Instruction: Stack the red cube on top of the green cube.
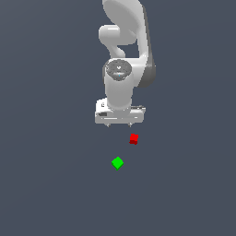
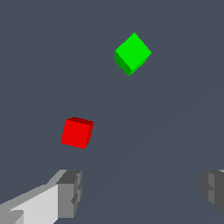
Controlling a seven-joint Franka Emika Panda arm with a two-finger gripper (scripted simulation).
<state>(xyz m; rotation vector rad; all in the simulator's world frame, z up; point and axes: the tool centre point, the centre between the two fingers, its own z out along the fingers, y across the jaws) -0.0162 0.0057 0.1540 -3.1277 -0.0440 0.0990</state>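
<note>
Plain dark grey-blue floor (image 1: 46,184), no walls.

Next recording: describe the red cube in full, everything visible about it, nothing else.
The red cube is a tiny, plain, bright red block with flat, unmarked faces and a darker shaded side. It rests alone on the dark grey floor, touching nothing else. It sits apart from the green cube and is not stacked on it. The open gripper is not holding it.
</note>
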